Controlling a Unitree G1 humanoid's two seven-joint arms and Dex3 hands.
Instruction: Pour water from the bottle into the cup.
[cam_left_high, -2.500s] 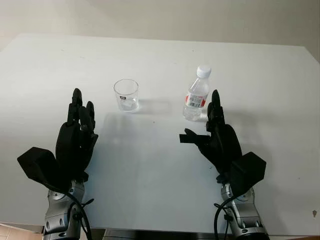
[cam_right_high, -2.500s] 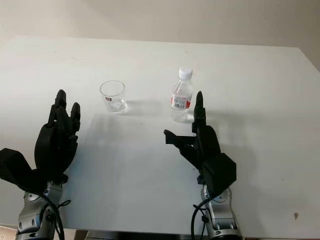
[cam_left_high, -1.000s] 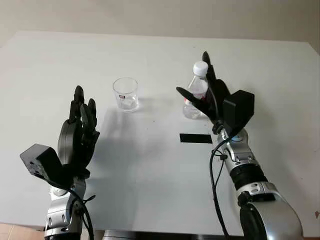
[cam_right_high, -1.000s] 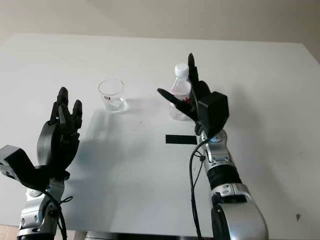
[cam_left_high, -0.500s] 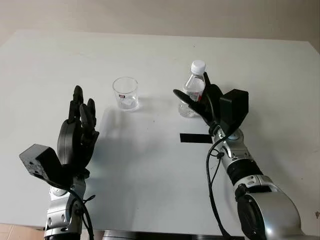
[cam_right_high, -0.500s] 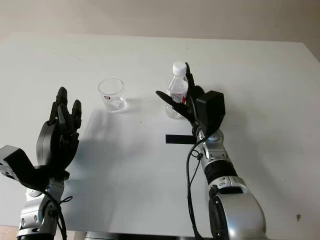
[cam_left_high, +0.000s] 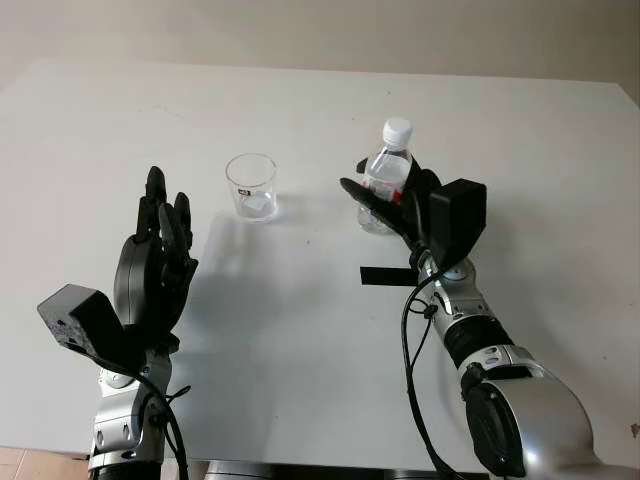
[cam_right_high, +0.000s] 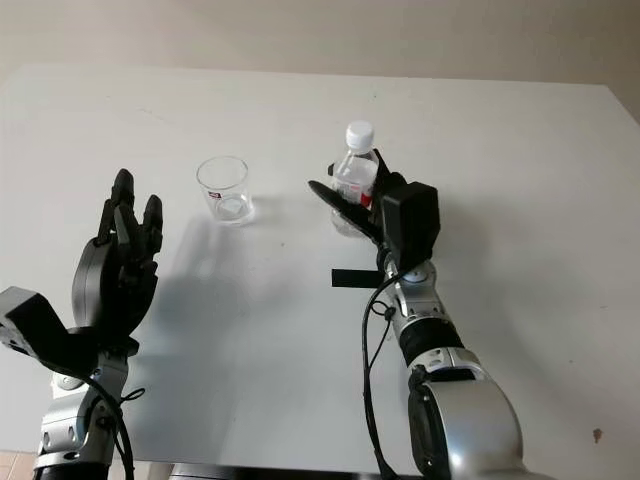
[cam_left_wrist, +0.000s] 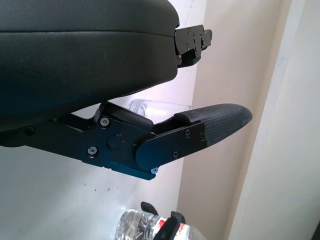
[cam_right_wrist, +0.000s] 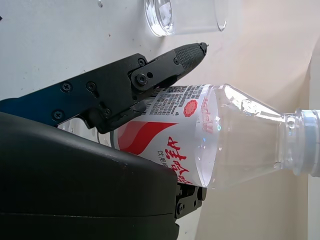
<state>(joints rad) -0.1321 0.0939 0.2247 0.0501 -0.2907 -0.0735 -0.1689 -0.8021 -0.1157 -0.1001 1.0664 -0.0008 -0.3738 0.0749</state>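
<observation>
From the head, the bottle (cam_left_high: 388, 176) stood upright on the white counter (cam_left_high: 300, 330), with the empty cup (cam_left_high: 251, 187) well apart on its left; the right hand (cam_left_high: 395, 205) was wrapped around the bottle's label, seemingly grasping it. The left hand (cam_left_high: 155, 265) was raised near the front, released. At the right wrist, a finger (cam_right_wrist: 150, 75) pressed the label.

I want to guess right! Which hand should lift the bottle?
Right hand: its fingers already wrap the clear plastic water bottle. Left hand is open, raised near the table's front left.
</observation>
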